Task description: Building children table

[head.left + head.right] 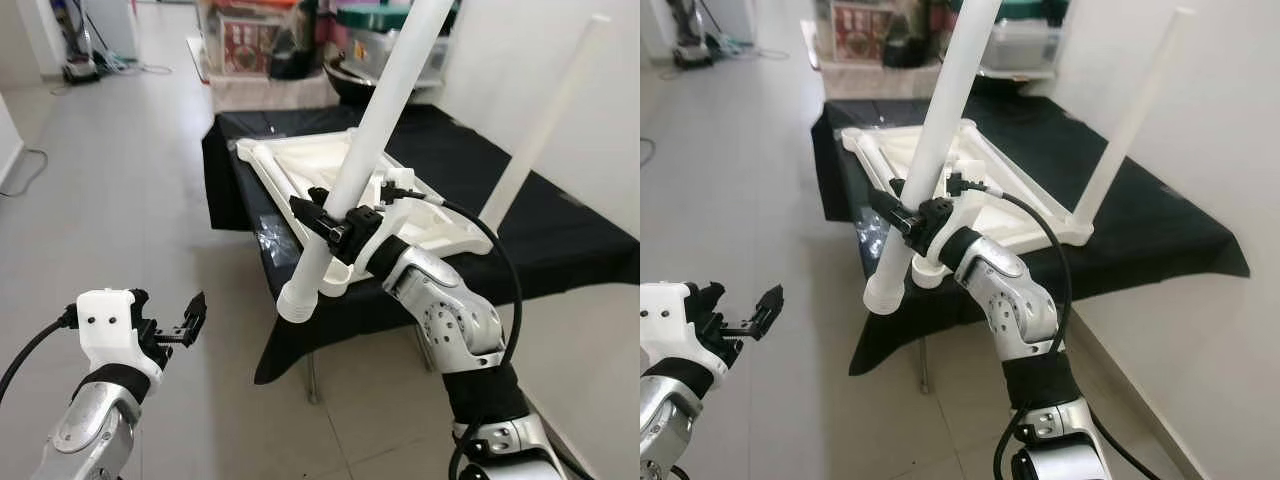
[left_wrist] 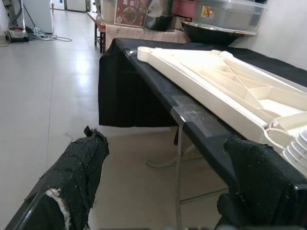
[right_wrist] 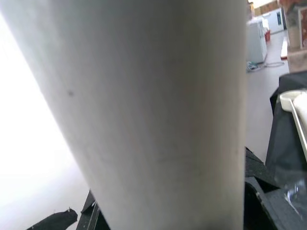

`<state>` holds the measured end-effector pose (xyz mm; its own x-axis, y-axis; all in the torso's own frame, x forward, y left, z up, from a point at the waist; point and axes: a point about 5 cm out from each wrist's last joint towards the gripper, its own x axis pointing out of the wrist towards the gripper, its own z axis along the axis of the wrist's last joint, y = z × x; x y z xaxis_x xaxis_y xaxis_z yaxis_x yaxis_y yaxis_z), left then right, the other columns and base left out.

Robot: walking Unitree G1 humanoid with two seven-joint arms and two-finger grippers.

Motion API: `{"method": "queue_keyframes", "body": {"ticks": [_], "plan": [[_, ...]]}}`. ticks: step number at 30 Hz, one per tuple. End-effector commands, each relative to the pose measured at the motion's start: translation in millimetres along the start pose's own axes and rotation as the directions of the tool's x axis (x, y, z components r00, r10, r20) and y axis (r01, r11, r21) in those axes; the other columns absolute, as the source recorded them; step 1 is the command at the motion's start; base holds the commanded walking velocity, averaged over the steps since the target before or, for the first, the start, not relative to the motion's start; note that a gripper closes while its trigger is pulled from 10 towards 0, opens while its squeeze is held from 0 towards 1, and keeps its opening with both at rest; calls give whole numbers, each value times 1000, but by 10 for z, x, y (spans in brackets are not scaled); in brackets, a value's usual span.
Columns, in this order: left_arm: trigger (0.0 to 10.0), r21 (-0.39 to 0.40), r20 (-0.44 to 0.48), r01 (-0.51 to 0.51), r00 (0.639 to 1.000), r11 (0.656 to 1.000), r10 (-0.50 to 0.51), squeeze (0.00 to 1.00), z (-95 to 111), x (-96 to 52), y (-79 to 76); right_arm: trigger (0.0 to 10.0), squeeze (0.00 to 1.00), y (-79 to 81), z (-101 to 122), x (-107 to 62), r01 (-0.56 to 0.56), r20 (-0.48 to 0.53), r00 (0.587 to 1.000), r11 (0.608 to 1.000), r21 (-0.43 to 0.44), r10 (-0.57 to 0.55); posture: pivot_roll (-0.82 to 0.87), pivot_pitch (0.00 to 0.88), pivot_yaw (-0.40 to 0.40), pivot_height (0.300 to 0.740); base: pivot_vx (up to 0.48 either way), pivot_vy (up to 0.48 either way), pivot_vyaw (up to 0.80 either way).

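Our right claw [image 1: 335, 228] sits at the centre of the frame, clamped around a white table leg [image 1: 372, 135] that slants up toward the top edge, its ribbed lower end hanging off the near corner of the tabletop [image 1: 570, 245]. Our left claw [image 1: 190, 318] hovers at lower left over the floor [image 1: 120, 200], fingers [image 2: 79, 167] spread apart and holding nothing. The white upturned table frame [image 1: 300, 160] lies on the black cloth, with 1 fitted leg [image 1: 545, 125] standing at upper right.
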<state>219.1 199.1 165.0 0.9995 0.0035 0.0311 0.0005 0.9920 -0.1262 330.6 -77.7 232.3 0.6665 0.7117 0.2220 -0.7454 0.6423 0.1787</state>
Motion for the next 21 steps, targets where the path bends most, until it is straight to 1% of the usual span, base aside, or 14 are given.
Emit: {"method": "queue_keyframes", "body": {"ticks": [1, 6, 8, 18, 21], "plan": [[10000, 18, 2, 18, 1000, 1000, -18, 0, 6, 17, -18, 10000, 0, 12, 51, 12, -6, 24, 1000, 1000, -21, 6, 90, 0, -81, 740, 251, 0, 0], [10000, 18, 6, 30, 1000, 999, -30, 0, 9, 17, -39, 10000, 0, 20, 65, 30, -9, 33, 999, 1000, -23, 10, 92, 0, -81, 740, 0, 0, 0], [10000, 30, 2, 29, 1000, 999, -29, 0, 2, 17, -39, 10000, 0, 24, 71, 38, -11, 37, 999, 1000, -26, 12, 93, 0, -80, 740, 0, 0, 0], [10000, 24, 7, 44, 999, 999, -44, 0, 7, 20, -54, 10000, 0, 27, 73, 57, -17, 41, 999, 999, -37, 18, 98, 0, -81, 740, 0, 0, 0], [10000, 26, 12, 52, 999, 998, -52, 0, 15, 26, -63, 10000, 0, 40, 67, 60, -20, 43, 999, 999, -37, 22, 98, 0, -80, 740, 447, 0, 0]]}}
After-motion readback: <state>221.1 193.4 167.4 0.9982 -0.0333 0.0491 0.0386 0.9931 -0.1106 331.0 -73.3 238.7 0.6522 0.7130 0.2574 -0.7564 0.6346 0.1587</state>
